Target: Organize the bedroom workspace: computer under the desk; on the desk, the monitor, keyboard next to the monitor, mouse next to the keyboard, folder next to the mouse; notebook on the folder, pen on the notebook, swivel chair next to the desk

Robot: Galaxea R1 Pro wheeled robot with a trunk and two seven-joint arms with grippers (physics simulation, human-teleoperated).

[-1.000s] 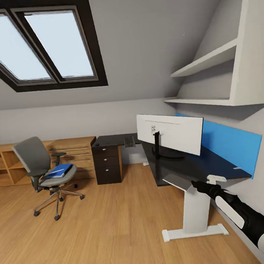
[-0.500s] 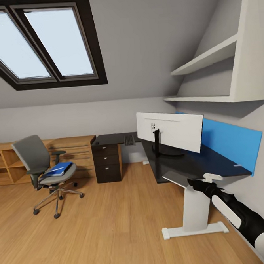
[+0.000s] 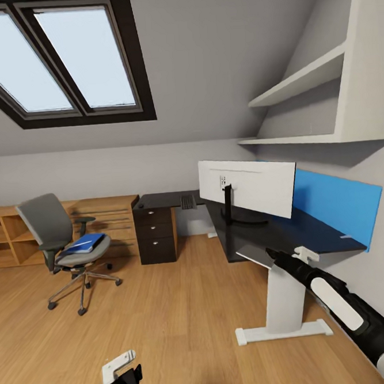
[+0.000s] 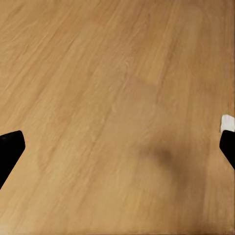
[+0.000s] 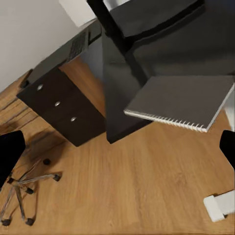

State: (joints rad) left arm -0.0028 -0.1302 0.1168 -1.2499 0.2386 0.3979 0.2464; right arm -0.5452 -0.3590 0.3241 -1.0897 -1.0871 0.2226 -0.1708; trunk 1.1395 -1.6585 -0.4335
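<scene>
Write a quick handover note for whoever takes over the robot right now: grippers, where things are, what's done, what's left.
Left gripper: open, empty, over bare floor.
Right gripper: open, empty, near the notebook.
Notebook overhangs the desk corner.
Monitor stands on the desk; keyboard lies on the far wing.
Folder lies on the swivel chair, which stands away from the desk.
Done: monitor, keyboard on desk.
Left: move folder, stack notebook, pen on top, bring chair over.

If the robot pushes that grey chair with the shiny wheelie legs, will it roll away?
Probably yes. The grey upholstered swivel chair stands on a chrome star base with casters, on smooth wooden floor, so a push would likely make it glide and maybe turn. The bright-blue folder lying loose on its seat might slide.
</scene>
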